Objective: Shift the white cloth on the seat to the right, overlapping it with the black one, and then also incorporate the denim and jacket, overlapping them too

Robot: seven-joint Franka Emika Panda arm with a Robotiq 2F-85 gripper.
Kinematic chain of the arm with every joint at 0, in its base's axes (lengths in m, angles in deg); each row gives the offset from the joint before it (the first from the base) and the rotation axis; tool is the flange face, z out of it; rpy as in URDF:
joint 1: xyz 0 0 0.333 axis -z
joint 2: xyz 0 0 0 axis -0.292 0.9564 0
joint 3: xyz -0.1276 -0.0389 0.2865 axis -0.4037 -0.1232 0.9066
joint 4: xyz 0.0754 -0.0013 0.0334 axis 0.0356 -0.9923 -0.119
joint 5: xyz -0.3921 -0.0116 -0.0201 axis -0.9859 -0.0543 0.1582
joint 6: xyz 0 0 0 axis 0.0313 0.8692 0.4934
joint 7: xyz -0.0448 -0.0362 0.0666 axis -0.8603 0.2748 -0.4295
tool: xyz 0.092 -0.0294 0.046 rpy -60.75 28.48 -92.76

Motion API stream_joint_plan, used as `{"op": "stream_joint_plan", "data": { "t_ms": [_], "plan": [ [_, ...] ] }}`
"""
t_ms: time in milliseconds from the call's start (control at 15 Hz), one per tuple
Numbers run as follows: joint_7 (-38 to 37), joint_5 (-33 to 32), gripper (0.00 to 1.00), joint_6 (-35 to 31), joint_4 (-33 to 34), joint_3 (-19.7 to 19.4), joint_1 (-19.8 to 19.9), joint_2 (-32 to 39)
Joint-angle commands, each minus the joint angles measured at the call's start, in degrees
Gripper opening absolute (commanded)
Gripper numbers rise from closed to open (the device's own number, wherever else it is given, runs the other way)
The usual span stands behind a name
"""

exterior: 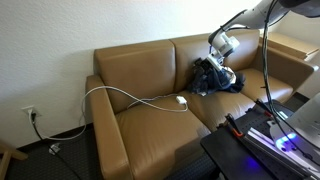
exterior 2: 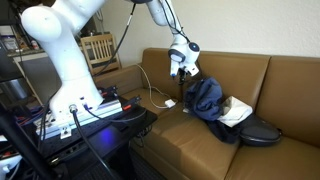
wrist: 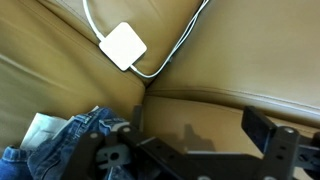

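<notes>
1. My gripper [exterior 2: 182, 68] hangs with its jaws wide apart, holding nothing, over the sofa [exterior 2: 290, 90].
2. In the wrist view, denim [wrist: 70, 145] lies at lower left, beside my jaws.
3. The white cloth [exterior 2: 237, 112] lies right of centre in an exterior view, on the denim and touching the black case [exterior 2: 262, 130].
4. A charger [wrist: 124, 46] and its cable [wrist: 190, 30] lie in the upper middle of the wrist view.

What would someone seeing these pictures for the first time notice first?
A heap of clothes sits on the tan sofa: blue denim on top, with a white cloth and a black case sticking out beside it. The gripper hangs open just above the heap. A white cable loops across the seat beside it, ending at a small white square adapter.
</notes>
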Motion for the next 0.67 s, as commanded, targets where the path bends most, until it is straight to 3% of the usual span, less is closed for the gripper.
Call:
{"op": "stream_joint_plan", "data": {
  "t_ms": [0, 67, 333, 600],
  "plan": [
    [-0.93, 3.9, 1.0, -6.32, 1.94, -1.0, -9.21, 3.06],
    [-2.56, 3.32, 1.0, -5.48, 3.33, -1.79, -11.28, 4.43],
    [-8.15, 0.55, 1.0, -19.44, 9.26, -3.85, -24.26, 11.89],
    [-19.17, -8.79, 1.0, -28.01, 11.48, -12.41, -34.16, 15.06]
  ]
}}
